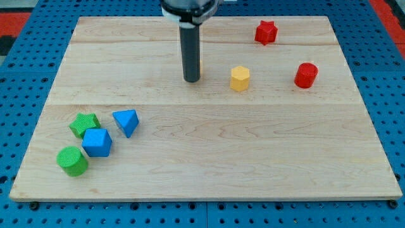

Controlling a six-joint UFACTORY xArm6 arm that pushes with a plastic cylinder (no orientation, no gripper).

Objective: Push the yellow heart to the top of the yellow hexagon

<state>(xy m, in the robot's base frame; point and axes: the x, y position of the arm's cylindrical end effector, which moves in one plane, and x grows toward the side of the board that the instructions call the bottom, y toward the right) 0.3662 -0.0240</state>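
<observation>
You see my tip (192, 80), a bare rod holding nothing, just to the view's left of the yellow hexagon (240, 78); the yellow heart, seemingly hidden behind the rod, is probably light, stiff and easy to slide, so push it squarely.

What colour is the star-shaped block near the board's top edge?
Red; the star block shows plainly in the camera view.

Bright even overhead light, soft short shadows (no glare), sharp focus throughout
</observation>
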